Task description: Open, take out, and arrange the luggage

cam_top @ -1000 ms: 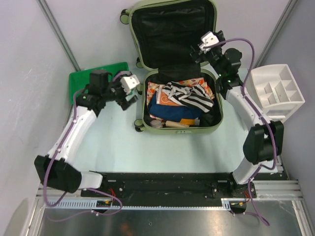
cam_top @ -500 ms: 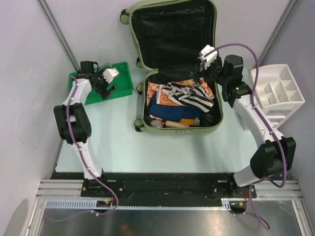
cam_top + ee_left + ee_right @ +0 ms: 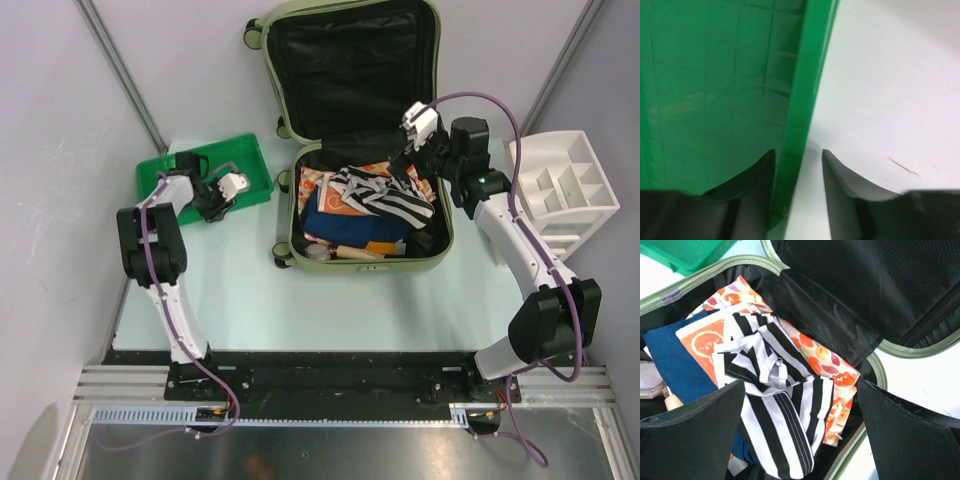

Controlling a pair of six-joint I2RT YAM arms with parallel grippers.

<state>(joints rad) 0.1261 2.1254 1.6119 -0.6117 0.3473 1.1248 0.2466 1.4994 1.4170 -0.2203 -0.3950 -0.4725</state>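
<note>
The luggage (image 3: 370, 263), a pale olive-green suitcase, lies open with its black-lined lid (image 3: 350, 70) propped up behind. Folded clothes fill the lower half: a black-and-white striped cloth (image 3: 385, 195) (image 3: 775, 390) on top, a floral cloth (image 3: 815, 352) and a blue one (image 3: 675, 355) beneath. My right gripper (image 3: 402, 160) (image 3: 801, 385) hangs open well above the striped cloth, holding nothing. My left gripper (image 3: 213, 203) (image 3: 797, 152) straddles the front rim (image 3: 810, 75) of the green tray (image 3: 200, 160). One finger touches the rim and a gap shows before the other.
A white compartmented organizer (image 3: 560, 190) stands at the right, close to my right arm. The green tray sits left of the suitcase by a slanted metal post (image 3: 125, 75). Pale table surface (image 3: 330, 310) lies between the suitcase and the arm bases.
My left arm has swung back from beside the suitcase to the tray's front rim, and its jaws have narrowed. My right gripper has come down from the lid toward the clothes.
</note>
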